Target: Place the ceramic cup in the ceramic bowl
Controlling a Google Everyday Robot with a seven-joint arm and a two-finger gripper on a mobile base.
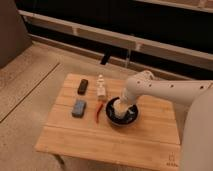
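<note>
The wide black ceramic bowl (122, 120) sits right of centre on the wooden table (110, 137). The cream-beige ceramic cup (120, 108) is inside the bowl's rim area, right under the end of my white arm. My gripper (123, 105) reaches down from the right into the bowl, at the cup. The arm hides most of the gripper and the top of the cup.
A small white bottle-shaped object (101, 86) stands behind and left of the bowl. A thin red object (99, 111) lies just left of the bowl. A grey-blue block (78, 108) and a small dark object (83, 86) lie at the table's left. Railing behind.
</note>
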